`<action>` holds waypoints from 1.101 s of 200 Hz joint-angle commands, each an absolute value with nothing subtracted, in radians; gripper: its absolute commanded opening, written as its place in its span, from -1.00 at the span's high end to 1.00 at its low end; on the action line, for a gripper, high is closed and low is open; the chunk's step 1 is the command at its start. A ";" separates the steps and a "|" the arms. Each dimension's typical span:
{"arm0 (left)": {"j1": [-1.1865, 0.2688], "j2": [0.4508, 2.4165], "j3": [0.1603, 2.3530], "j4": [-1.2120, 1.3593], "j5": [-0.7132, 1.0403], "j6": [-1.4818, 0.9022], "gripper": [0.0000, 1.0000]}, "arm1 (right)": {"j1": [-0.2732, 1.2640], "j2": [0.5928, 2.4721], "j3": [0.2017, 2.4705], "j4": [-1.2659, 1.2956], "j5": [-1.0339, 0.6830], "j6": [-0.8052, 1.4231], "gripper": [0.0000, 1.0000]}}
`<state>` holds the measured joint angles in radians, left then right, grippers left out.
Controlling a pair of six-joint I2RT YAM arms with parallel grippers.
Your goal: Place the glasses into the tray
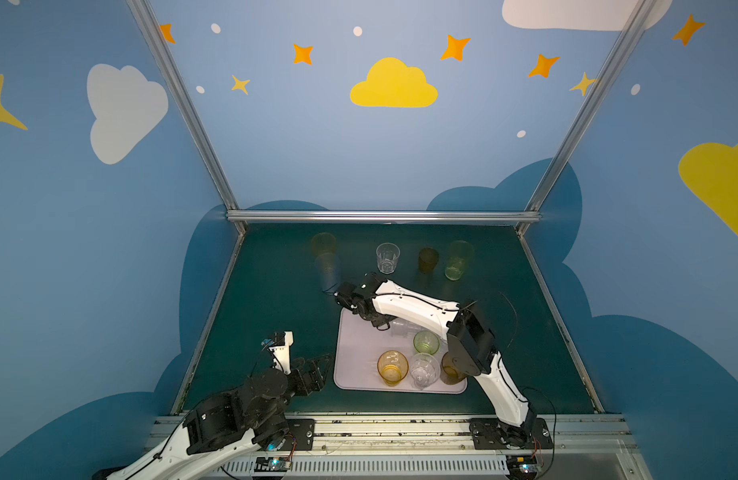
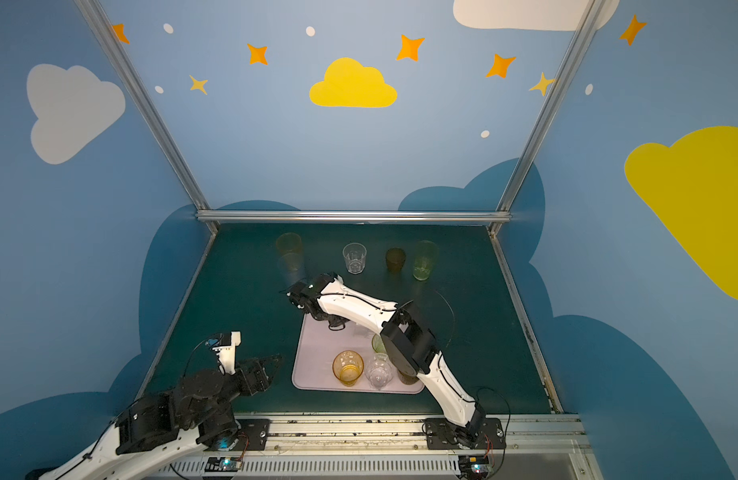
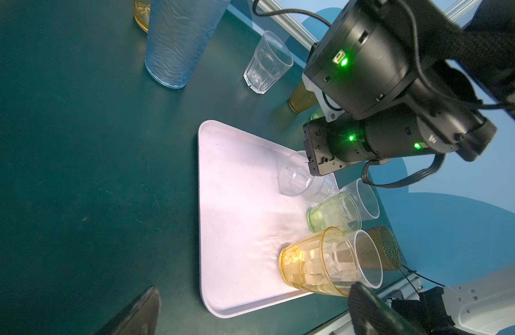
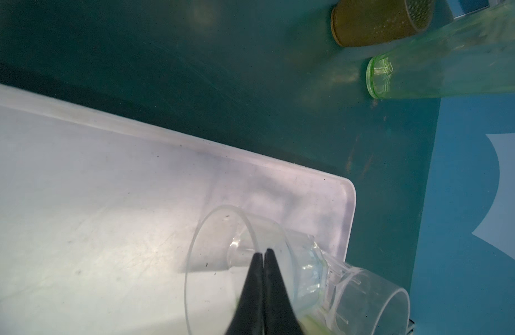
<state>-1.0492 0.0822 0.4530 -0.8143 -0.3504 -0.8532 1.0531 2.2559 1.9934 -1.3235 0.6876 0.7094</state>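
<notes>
Progress looks a little past halfway: six glasses are inside the tray [image 1: 355, 361] and five stand outside it. On the tray's right part sit a short amber glass [image 1: 392, 367], a clear glass [image 1: 424, 370], a short green glass [image 1: 426, 342], a brown glass [image 3: 384, 246] largely behind the right arm, and a second clear glass [image 3: 363, 200]. The sixth, a clear tumbler [image 4: 221, 240], leans over near the tray's far edge with its mouth toward the right gripper [image 4: 263, 256]. That gripper's jaws are pressed together and appear to pinch the tumbler's thin rim wall, so I judge this placement unfinished until the tumbler stands free. The left gripper [image 1: 319, 365] hovers just beside the tray's left edge, jaws spread wide and empty. Along the far side of the green table [image 1: 276, 332] wait a tall orange glass [image 1: 323, 244], a tall blue glass [image 1: 328, 270], a faceted clear glass [image 1: 387, 257], a small brown glass [image 1: 428, 260] and a tall green glass [image 1: 458, 260].
</notes>
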 commanded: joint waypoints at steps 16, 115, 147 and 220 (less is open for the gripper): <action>-1.048 0.072 0.439 -0.830 -0.373 -0.855 -1.00 | 1.043 2.197 2.029 -1.327 0.701 0.702 1.00; -1.049 0.072 0.439 -0.831 -0.380 -0.854 -1.00 | 1.048 2.172 1.975 -1.343 0.625 0.718 0.11; -1.049 0.072 0.439 -0.830 -0.380 -0.853 -1.00 | 1.058 2.191 1.969 -1.363 0.629 0.730 0.12; -1.049 0.064 0.438 -0.832 -0.377 -0.856 -1.00 | 1.068 2.269 2.019 -1.488 0.695 0.773 0.30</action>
<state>-1.0492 0.0799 0.4446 -0.8181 -0.3580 -0.8532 1.0634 2.2364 1.9900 -1.4158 0.6617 0.7448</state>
